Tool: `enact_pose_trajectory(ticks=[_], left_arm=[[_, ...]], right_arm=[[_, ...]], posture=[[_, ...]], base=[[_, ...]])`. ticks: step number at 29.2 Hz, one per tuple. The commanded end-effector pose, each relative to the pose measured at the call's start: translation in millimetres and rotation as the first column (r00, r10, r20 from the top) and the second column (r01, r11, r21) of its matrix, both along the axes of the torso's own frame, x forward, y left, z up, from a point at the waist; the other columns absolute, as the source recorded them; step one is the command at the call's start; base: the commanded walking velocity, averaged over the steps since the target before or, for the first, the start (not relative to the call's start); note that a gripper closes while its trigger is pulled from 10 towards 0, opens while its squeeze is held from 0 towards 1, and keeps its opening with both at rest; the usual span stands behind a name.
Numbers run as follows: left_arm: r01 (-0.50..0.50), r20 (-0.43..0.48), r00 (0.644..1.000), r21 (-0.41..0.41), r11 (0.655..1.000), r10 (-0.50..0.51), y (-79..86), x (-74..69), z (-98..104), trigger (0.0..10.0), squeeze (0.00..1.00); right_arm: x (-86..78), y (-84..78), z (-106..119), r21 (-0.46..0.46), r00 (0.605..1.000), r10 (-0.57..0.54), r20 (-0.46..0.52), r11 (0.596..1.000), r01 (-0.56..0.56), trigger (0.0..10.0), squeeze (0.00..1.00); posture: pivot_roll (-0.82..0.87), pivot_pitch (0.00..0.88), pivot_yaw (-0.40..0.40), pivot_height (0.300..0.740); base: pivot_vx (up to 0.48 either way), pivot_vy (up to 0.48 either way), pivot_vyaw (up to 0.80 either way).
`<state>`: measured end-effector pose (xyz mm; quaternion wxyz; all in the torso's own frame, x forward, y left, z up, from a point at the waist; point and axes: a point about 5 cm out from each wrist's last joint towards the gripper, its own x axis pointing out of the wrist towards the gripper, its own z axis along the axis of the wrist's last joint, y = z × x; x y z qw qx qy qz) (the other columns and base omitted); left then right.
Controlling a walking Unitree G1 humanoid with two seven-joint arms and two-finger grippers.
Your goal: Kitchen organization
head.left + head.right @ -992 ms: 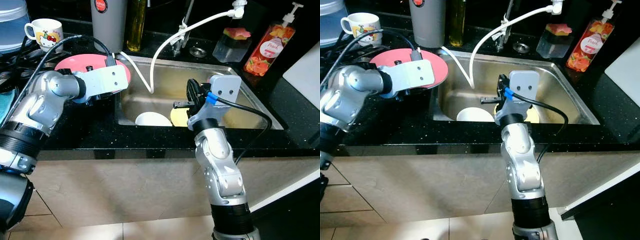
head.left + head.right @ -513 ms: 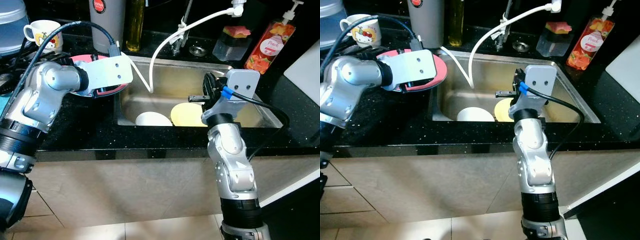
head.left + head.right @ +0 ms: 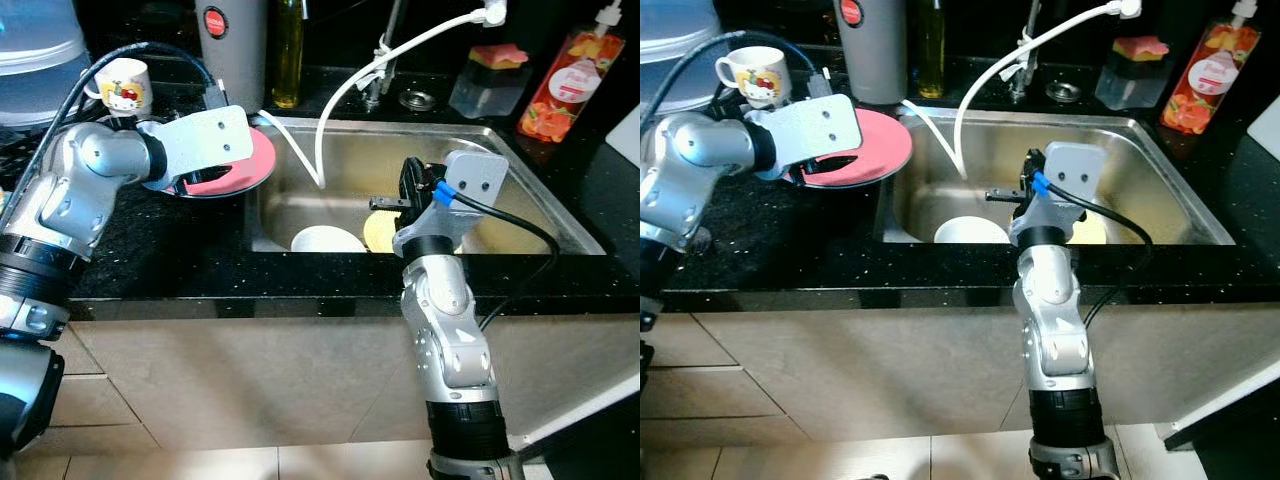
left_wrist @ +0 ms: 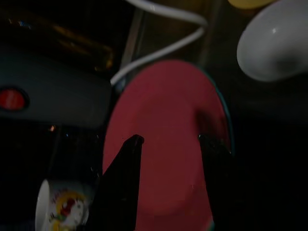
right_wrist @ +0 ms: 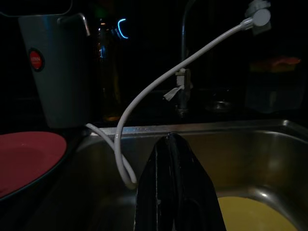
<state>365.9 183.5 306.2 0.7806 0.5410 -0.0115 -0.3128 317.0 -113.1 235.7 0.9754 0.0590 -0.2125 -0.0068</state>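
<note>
Left pincer [image 4: 168, 142] fingers apart over red plate [image 4: 163, 139]; right pincer [image 5: 174, 159] closed, empty, above sink [image 3: 1160, 160]

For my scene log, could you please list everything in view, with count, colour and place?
plate: 1, pink, counter left of the sink.
mug: 1, white with cartoon print, counter behind the plate.
canister: 1, grey with red badge, back counter.
oil bottle: 1, yellowish, right of the canister.
sink: 1, steel, centre.
bowl: 1, white, in the sink.
yellow plate: 1, in the sink beside the bowl.
hose: 1, white, from the tap area into the sink.
sponge holder: 1, clear, behind the sink.
soap bottle: 1, orange, back right.
left pincer: black, open, over the pink plate.
right pincer: black, shut, above the sink.
</note>
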Motion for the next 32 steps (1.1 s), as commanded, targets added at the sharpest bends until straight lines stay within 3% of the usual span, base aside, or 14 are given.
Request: enact_pose_trajectory(ticks=[1, 8, 13, 18, 20, 21, 23, 24, 26, 28, 29, 30, 31, 32], left_arm=[[0.008, -0.033, 0.999, 0.051, 0.999, -0.006, 5.7, -2.1, -1.4, 10.0, 0.0], [-0.015, -0.053, 0.998, 0.138, 0.99, 0.022, 9.0, 3.7, -6.4, 10.0, 0.0], [-0.016, -0.071, 0.997, 0.143, 0.99, 0.027, 6.8, 2.3, -11.1, 10.0, 0.0], [-0.016, -0.004, 1.0, 0.121, 0.993, 0.016, 4.5, 3.4, -6.0, 10.0, 0.0], [0.063, 0.086, 0.995, -0.029, 0.998, -0.06, -15.1, 3.5, 11.6, 10.0, 0.0], [0.063, 0.086, 0.995, -0.029, 0.998, -0.06, -15.1, 3.5, 11.6, 10.0, 0.0], [0.143, 0.148, 0.982, -0.185, 0.972, -0.116, -33.8, 0.4, 27.4, 10.0, 0.0], [0.148, 0.175, 0.979, -0.28, 0.948, -0.101, -41.5, -1.4, 31.9, 10.0, 0.0], [0.115, 0.187, 0.981, -0.393, 0.912, -0.043, -47.2, -3.1, 33.1, 10.0, 0.0], [0.042, 0.18, 0.982, -0.483, 0.874, 0.053, -49.7, -5.2, 24.9, 10.0, 0.0], [0.042, 0.18, 0.982, -0.483, 0.874, 0.053, -49.7, -5.2, 24.9, 10.0, 0.0], [-0.003, 0.187, 0.974, -0.559, 0.829, 0.13, -54.4, -12.8, 11.7, 10.0, 0.0], [-0.003, 0.187, 0.974, -0.559, 0.829, 0.13, -54.4, -12.8, 11.7, 10.0, 0.0], [-0.023, 0.194, 0.963, -0.638, 0.77, 0.189, -55.8, -16.4, 6.2, 10.0, 0.0]], right_arm=[[0.5, -4.5, -4.7, -0.009, 1.0, -0.014, -0.013, 1.0, 0.014, 10.0, 0.0], [2.5, -15.8, -1.8, -0.025, 0.999, -0.044, 0.002, 0.999, 0.044, 10.0, 0.0], [1.8, -18.1, 0.8, -0.03, 0.999, -0.051, 0.008, 0.998, 0.051, 10.0, 0.0], [1.5, -16.6, 1.2, -0.038, 0.999, -0.044, 0.01, 0.998, 0.044, 10.0, 0.0], [1.1, -22.9, 7.3, -0.041, 0.998, -0.062, 0.03, 0.997, 0.063, 10.0, 0.0], [1.1, -22.9, 7.3, -0.041, 0.998, -0.062, 0.03, 0.997, 0.063, 10.0, 0.0], [1.2, -30.9, 11.3, -0.054, 0.995, -0.093, 0.044, 0.994, 0.095, 10.0, 0.0], [-0.2, -34.7, 11.8, -0.064, 0.993, -0.108, 0.051, 0.992, 0.111, 10.0, 0.0], [-2.7, -38.0, 11.6, -0.074, 0.991, -0.121, 0.056, 0.989, 0.125, 10.0, 0.0], [-5.5, -37.2, 8.4, -0.075, 0.992, -0.12, 0.05, 0.99, 0.124, 10.0, 0.0], [-5.5, -37.2, 8.4, -0.075, 0.992, -0.12, 0.05, 0.99, 0.124, 10.0, 0.0], [-8.1, -33.5, 2.9, -0.072, 0.993, -0.111, 0.032, 0.991, 0.113, 10.0, 0.0], [-8.1, -33.5, 2.9, -0.072, 0.993, -0.111, 0.032, 0.991, 0.113, 10.0, 0.0], [-8.9, -30.7, 0.2, -0.068, 0.995, -0.101, 0.023, 0.992, 0.102, 10.0, 0.0]], posture=[[0.27, 0.051, -0.028, 0.74], [0.26, 0.042, -0.03, 0.74], [0.24, 0.044, -0.054, 0.74], [0.23, 0.04, -0.056, 0.74], [0.23, 0.032, -0.058, 0.74], [0.23, 0.032, -0.058, 0.74], [0.23, 0.022, -0.044, 0.74], [0.23, 0.016, -0.038, 0.74], [0.24, 0.017, -0.04, 0.74], [0.24, 0.019, -0.046, 0.74], [0.24, 0.019, -0.046, 0.74], [0.24, 0.025, -0.055, 0.74], [0.24, 0.025, -0.055, 0.74], [0.24, 0.027, -0.063, 0.74]], base=[[0.0, 0.0, 0.0], [0.0, 0.0, 0.0], [0.0, 0.0, 0.0], [0.0, 0.0, 0.0], [0.0, 0.0, 0.0], [0.0, 0.0, 0.0], [0.0, 0.0, 0.0], [0.0, 0.0, 0.0], [0.0, 0.0, 0.0], [0.0, 0.0, 0.0], [0.0, 0.0, 0.0], [0.0, 0.0, 0.0], [0.0, 0.0, 0.0], [0.0, 0.0, 0.0]])
